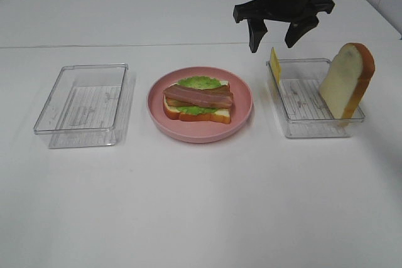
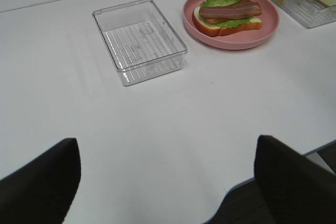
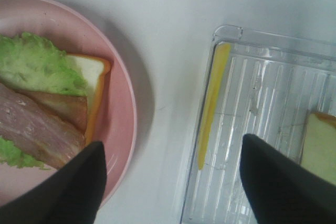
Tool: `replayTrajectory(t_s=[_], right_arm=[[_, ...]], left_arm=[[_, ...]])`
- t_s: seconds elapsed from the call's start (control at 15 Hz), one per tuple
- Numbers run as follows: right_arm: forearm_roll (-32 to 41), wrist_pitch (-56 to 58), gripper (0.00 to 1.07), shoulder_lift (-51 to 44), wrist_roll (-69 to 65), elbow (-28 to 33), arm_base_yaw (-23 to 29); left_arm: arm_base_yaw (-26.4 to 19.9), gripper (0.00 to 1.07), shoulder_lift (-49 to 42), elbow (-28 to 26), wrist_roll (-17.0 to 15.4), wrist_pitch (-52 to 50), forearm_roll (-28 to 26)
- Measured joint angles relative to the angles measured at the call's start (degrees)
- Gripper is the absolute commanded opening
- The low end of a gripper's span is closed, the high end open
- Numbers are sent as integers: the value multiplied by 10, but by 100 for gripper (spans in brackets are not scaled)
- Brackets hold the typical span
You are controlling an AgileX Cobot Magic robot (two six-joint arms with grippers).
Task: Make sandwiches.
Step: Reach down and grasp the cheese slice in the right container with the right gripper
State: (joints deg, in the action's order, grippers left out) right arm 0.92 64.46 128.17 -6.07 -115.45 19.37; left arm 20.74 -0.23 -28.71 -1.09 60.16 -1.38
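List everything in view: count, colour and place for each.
table: one, white, under everything.
plate: one, pink, middle of the table.
bottom bread slice: one, white, orange-brown crust, on the plate.
lettuce: one leaf, green, on that slice.
bacon strips: seemingly two, reddish-brown, on the lettuce.
left tray: one, clear, left of the plate.
right tray: one, clear, right of the plate.
cheese slice: one, yellow, on edge against the right tray's plate-side wall.
second bread slice: one, same colours, leaning upright at that tray's other end.
left end effector: one, black, open, over bare table.
right end effector: one, black, open, above the gap between plate and right tray.
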Motion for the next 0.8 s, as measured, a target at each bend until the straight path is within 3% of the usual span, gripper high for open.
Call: replayTrajectory(t_s=[0.27,0.67,0.8], right_arm=[[1,-16,67,26,0,0,-17],[1,-37,58,46,0,0,-22],[1,-37,47,56,1,-2,-23]], left_arm=[[0,85,0,0,0,0,0],[0,85,0,0,0,0,1],[0,85,0,0,0,0,0]])
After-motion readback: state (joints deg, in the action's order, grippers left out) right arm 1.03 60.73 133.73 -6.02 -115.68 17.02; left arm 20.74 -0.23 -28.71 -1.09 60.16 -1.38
